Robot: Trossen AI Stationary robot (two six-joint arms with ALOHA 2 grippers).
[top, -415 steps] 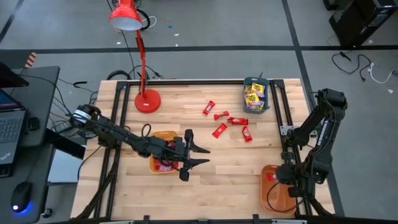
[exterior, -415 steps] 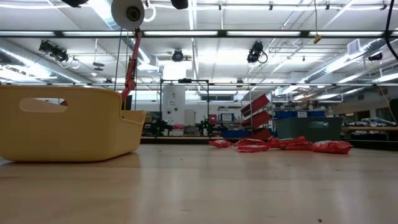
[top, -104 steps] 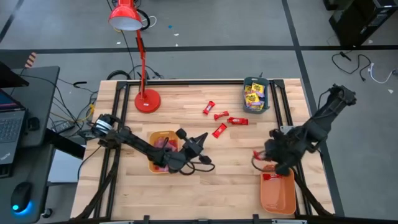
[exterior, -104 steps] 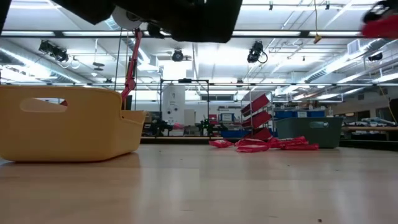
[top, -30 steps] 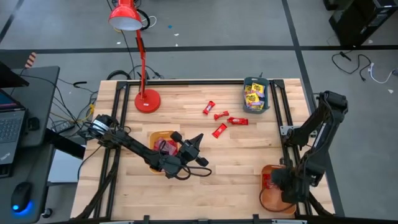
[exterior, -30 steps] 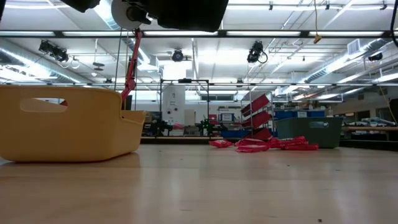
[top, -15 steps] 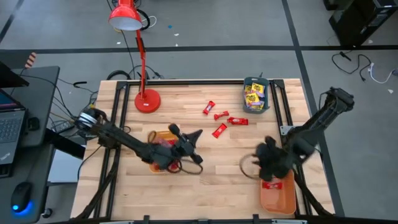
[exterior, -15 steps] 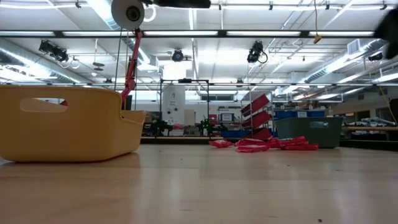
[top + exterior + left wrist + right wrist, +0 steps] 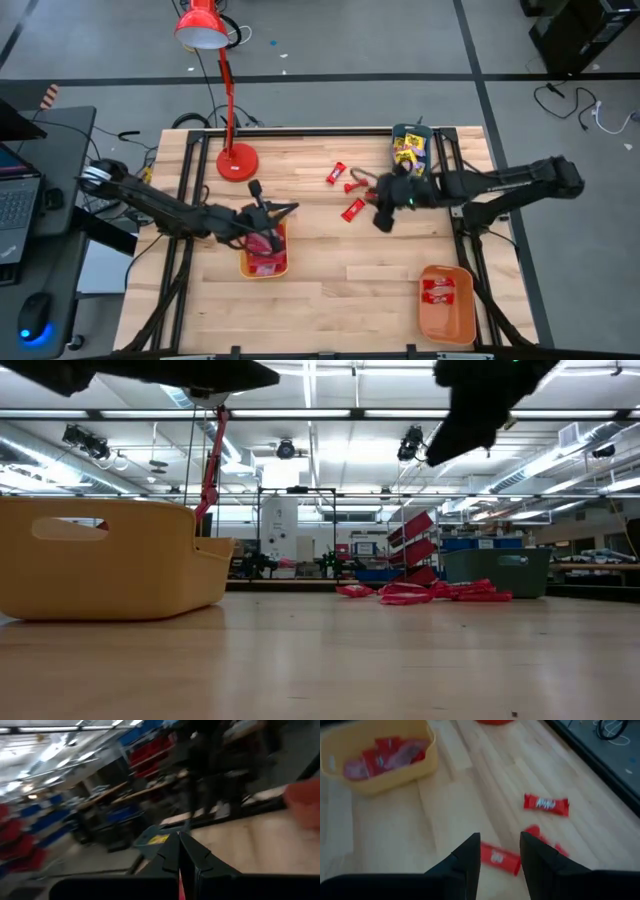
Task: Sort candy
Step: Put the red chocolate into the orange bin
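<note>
Candy lies in several spots on the wooden table (image 9: 330,290): four red wrapped bars are loose in the upper middle of the high view, one (image 9: 336,173) tilted, a twisted one (image 9: 354,185) beside it, another (image 9: 352,209) lower down and a fourth mostly hidden under the right arm. In the right wrist view one red bar (image 9: 500,858) sits on the wood between the two dark fingers (image 9: 468,855) and a second (image 9: 546,804) lies farther off. More red and pinkish-purple pieces (image 9: 265,244) fill the yellow-orange tray (image 9: 262,268) at centre left, yellow packets (image 9: 407,152) fill the teal bin (image 9: 398,133) near the top edge, and two red bars rest in the orange tray (image 9: 445,318) at lower right. The right gripper (image 9: 380,218) reaches in from the right side and hovers over the loose bars with its fingers parted and nothing between them. The left gripper (image 9: 268,216) stretches from the left edge to just above the yellow-orange tray, its fingers pressed together; a sliver of red shows at their base in the left wrist view, but I cannot tell whether it grips anything. In the low view the yellow-orange tray (image 9: 110,555) fills the left side, with red bars (image 9: 405,592) on the wood far behind it. A red desk lamp (image 9: 236,160) stands on the table's upper left.
</note>
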